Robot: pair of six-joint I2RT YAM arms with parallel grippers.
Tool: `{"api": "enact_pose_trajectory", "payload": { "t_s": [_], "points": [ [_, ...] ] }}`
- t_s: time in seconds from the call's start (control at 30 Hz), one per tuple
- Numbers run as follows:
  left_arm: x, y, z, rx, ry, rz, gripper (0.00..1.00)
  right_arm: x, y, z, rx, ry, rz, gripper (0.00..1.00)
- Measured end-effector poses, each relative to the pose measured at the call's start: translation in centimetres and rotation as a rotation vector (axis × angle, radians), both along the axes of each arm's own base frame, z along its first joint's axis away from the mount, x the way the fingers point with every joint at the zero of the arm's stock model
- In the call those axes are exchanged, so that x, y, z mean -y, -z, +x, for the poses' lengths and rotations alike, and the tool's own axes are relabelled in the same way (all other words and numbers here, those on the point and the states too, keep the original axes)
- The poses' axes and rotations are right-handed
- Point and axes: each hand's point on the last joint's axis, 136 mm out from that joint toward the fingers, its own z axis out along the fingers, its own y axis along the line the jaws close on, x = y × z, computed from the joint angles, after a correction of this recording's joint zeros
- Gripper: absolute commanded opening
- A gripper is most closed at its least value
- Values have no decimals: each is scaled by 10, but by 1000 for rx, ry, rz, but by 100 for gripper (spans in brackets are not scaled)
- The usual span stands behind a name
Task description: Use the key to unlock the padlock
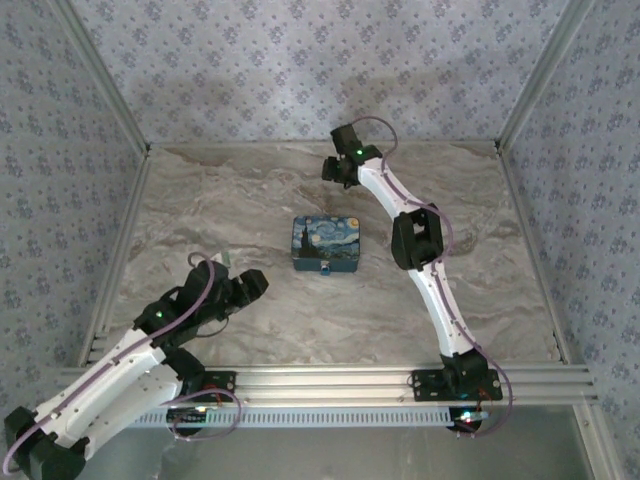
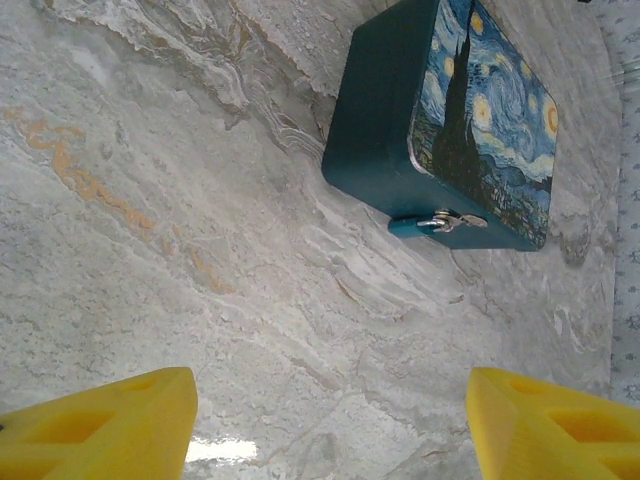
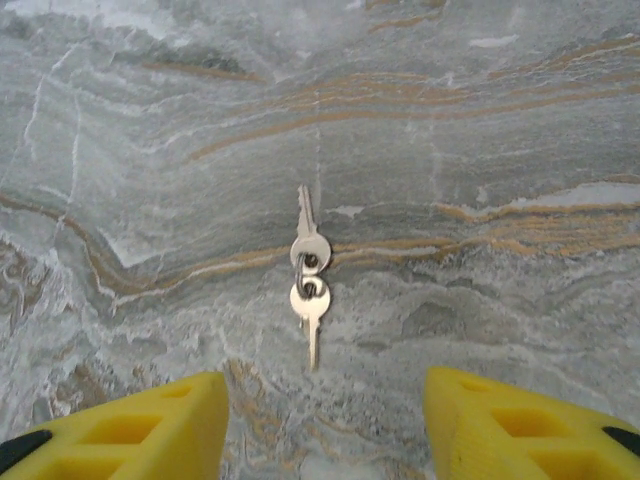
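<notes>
My right gripper, spread, hovers over the ringed keys (beyond the starry-night tin); lying flat, they could skid when pinched.

A small robot test booth, lab-style. A marble-patterned tabletop is boxed in by floral-papered panels at nine, twelve and three o'clock. Aluminium framing rails run along six o'clock.

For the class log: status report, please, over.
Left gripper open, facing tin; right gripper open over keys. Padlock on tin's front. Nothing blocking.
</notes>
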Motion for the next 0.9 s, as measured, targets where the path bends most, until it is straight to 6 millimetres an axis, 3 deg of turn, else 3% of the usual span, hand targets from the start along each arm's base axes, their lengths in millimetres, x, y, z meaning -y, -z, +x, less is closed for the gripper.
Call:
{"api": "enact_pose_trajectory", "payload": {
  "t_s": [0.23, 0.47, 0.7, 0.9],
  "points": [
    [-1, -6, -1, 17, -11, -24, 71, 9, -2, 14, 22, 27, 26, 52],
    [-6, -4, -4, 15, -29, -31, 71, -2, 8, 15, 20, 9, 39, 53],
    [-10, 0, -8, 16, -43, -42, 71, -11, 20, 4, -12, -9, 18, 34],
    [-13, -3, -8, 29, -51, -44, 71, 0, 22, 4, -34, 25, 16, 12]
  ]
}}
